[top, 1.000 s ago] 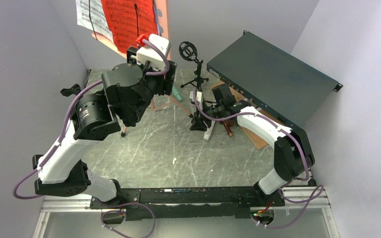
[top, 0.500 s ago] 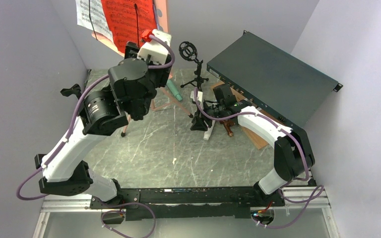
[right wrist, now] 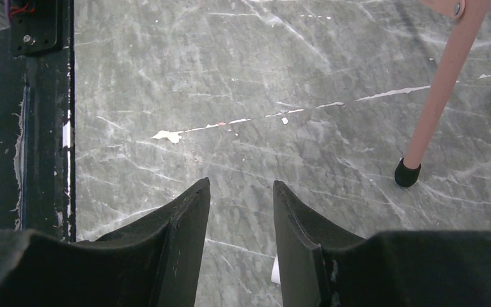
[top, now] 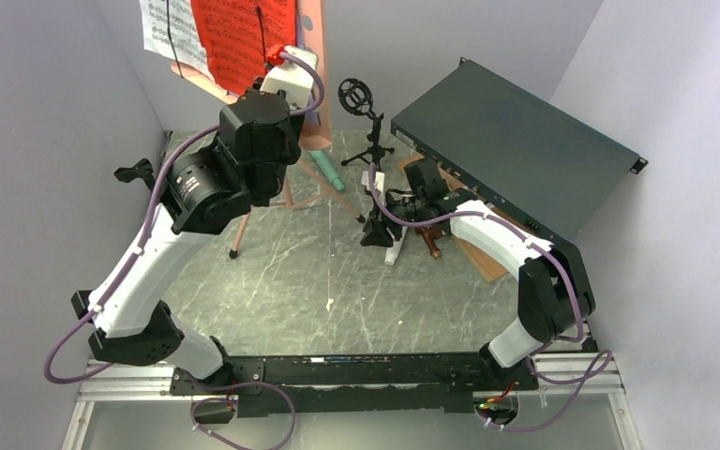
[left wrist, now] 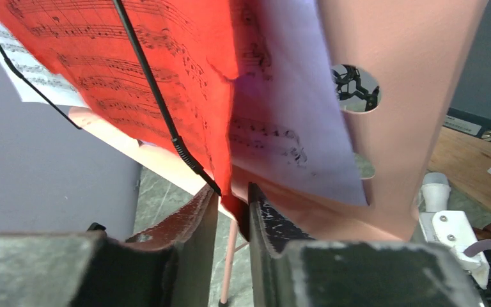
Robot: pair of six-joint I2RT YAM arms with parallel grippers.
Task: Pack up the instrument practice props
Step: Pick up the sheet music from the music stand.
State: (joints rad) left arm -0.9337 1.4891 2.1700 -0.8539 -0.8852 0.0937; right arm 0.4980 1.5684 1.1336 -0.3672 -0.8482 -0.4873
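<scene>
Left claw (left wrist: 232,195) pinches the red page (left wrist: 102,64) at its bottom edge; we should draw it slowly from under the black clip wire (left wrist: 161,102), lest it tear.

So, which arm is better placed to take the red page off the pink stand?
Left. The left gripper is at the pink stand, with the red page bottom edge between its fingers. The right gripper is low over the table, with nothing between its fingers.
</scene>
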